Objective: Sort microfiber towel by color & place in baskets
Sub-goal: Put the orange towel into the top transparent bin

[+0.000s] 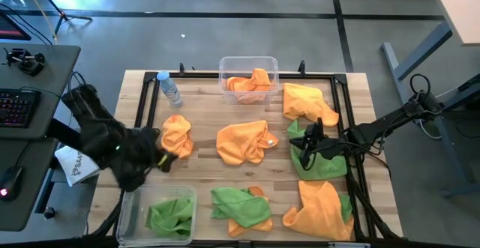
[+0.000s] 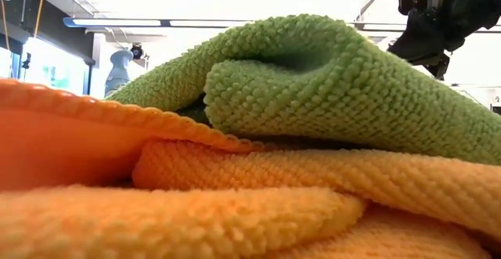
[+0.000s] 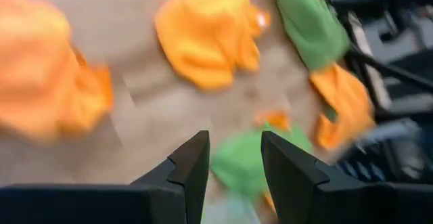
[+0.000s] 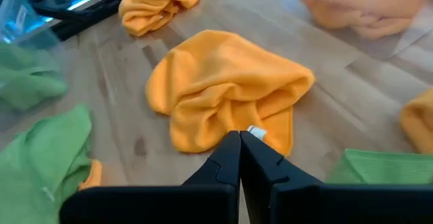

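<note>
In the high view, check progress first. The basket (image 1: 248,73) at the table's far edge holds one orange towel (image 1: 251,83); the basket (image 1: 161,212) at the near left corner holds one green towel (image 1: 169,214). Loose towels remain: an orange one (image 1: 176,135) near the left edge, an orange one (image 1: 243,141) at centre, and mixed green and orange piles along the right side and near edge. Judge the sort as barely begun.

The left gripper (image 1: 159,156) sits beside the left orange towel. The right gripper (image 1: 311,139) hangs over the right-side pile.

The low view shows mostly towels pressed close.

In the left wrist view, the left gripper (image 3: 233,163) stands parted and empty.

In the right wrist view, the right gripper (image 4: 238,158) is clenched on nothing.
</note>
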